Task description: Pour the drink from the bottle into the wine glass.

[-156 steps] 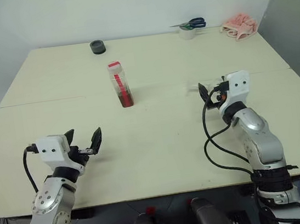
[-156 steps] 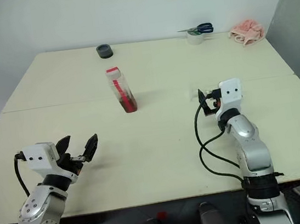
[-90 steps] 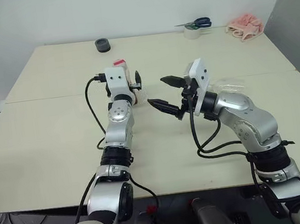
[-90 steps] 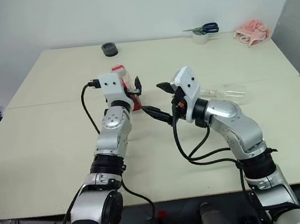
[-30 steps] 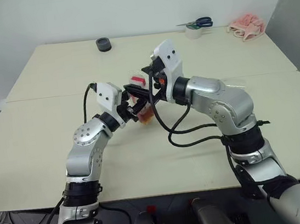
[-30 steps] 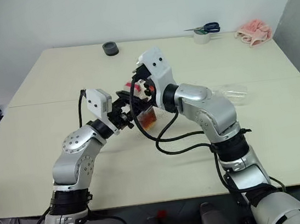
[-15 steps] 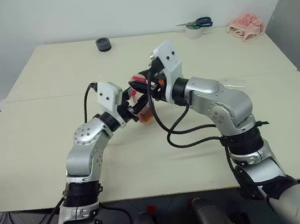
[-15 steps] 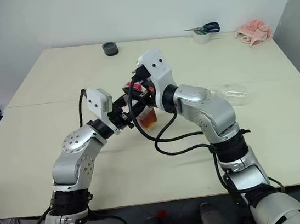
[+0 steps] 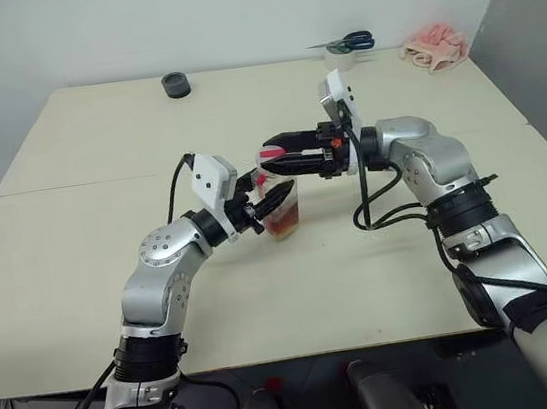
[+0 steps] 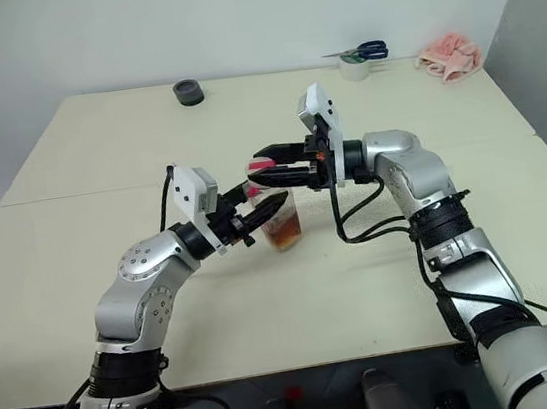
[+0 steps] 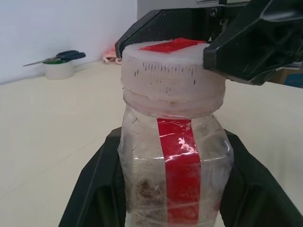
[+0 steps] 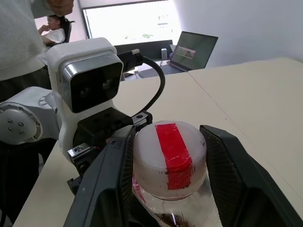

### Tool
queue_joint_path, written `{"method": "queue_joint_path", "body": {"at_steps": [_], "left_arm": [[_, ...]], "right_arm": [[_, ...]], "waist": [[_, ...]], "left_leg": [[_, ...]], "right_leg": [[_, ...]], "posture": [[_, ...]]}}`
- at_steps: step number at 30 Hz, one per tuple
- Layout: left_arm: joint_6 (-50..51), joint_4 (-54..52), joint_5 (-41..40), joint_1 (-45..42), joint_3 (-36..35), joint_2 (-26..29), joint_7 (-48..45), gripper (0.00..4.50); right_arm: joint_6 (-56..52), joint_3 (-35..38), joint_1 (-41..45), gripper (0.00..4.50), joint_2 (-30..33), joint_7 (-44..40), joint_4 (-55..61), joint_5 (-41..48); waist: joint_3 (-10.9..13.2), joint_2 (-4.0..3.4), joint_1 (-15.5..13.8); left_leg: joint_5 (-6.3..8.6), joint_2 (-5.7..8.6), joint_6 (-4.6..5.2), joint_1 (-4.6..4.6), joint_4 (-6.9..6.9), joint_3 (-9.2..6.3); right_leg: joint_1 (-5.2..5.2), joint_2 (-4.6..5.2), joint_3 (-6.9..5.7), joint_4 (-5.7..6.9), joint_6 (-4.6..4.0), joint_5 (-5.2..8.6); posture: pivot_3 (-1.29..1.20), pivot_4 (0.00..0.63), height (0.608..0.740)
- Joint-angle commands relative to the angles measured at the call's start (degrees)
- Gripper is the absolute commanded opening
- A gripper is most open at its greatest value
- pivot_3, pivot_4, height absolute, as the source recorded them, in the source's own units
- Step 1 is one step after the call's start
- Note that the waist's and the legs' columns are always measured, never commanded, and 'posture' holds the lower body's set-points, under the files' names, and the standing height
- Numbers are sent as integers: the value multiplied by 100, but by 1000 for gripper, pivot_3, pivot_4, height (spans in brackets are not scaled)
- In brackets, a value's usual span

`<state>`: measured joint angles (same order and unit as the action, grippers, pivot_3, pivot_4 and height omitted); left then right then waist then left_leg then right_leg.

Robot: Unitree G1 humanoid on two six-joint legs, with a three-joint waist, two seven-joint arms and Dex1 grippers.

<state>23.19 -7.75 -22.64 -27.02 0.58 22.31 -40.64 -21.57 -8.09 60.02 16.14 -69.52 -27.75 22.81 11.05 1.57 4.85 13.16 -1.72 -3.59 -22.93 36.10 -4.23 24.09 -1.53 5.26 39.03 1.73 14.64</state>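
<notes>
Left eye view, mid-frame: the left gripper [image 9: 275, 200] pinches the bottle [image 9: 281, 208] upright above the table [image 9: 75, 231], the right gripper [image 9: 280, 155] fingers clamp its cap [image 11: 170, 73], so I judge uncapping is underway and pouring the drink [image 9: 284, 223] remains.

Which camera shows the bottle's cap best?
The right wrist view: the cap sits close between that gripper's fingers. The left wrist view shows its ribbed side; the head views show it small.
</notes>
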Motion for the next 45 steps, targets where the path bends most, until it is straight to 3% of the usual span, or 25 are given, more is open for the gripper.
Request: {"method": "queue_joint_path", "body": {"at_steps": [1,2,9,14,18,25,32,44,45], "left_arm": [[-69,-338,-152,-49,-313,97,75,1977],[-87,-304,-132,-59,-328,96,95,1977],[-176,-43,-35,-217,-290,80,51,1974],[-430,245,181,-364,-290,10,190,1965],[-605,423,305,-493,-176,-109,223,1959],[-687,527,354,-579,-79,-207,165,1959],[-730,567,468,-598,15,-241,97,1958],[-693,337,442,-382,60,-227,107,1958],[-691,332,438,-376,55,-223,108,1958]], "right_arm": [[68,73,96,1834,149,-216,169,-33],[-22,95,68,1834,176,-173,305,-8],[-543,255,-218,4204,467,368,1668,122],[-1375,367,-635,4250,568,1688,3134,-71],[-2760,388,-1247,4250,241,3184,4725,-83],[-3815,477,-1431,4250,-566,4790,5412,-249],[-3910,426,-1321,4250,-977,5366,5150,-315],[-3647,249,-1318,4250,-1187,5502,4815,-390],[-3645,237,-1322,3881,-1186,5499,4814,-386]], "waist": [[0,0,-7],[0,0,-12],[0,0,-48],[0,0,-57],[0,0,-81],[0,0,-86],[0,0,-98],[0,0,-96],[0,0,-97]], "left_leg": [[0,4,0,-1,0,0],[0,8,0,-2,0,0],[0,16,-1,-5,2,-3],[0,15,-1,-5,2,-5],[0,15,-2,-7,2,-7],[-2,16,-3,-7,6,-4],[-1,15,-3,-7,3,-2],[-1,14,-2,-7,2,-3],[-1,15,-2,-7,2,-3]], "right_leg": [[0,5,0,-1,0,0],[0,13,-1,-1,0,0],[-1,26,-8,-2,0,0],[-1,24,-9,-1,1,0],[0,24,-9,-1,1,1],[1,24,-5,0,2,1],[1,20,-4,-2,2,1],[1,20,-5,-2,3,2],[1,20,-4,-2,3,2]], "posture": [[0,150,740],[0,150,740],[0,150,740],[0,150,740],[0,150,740],[0,150,740],[0,150,740],[0,150,740],[0,150,740]]}}
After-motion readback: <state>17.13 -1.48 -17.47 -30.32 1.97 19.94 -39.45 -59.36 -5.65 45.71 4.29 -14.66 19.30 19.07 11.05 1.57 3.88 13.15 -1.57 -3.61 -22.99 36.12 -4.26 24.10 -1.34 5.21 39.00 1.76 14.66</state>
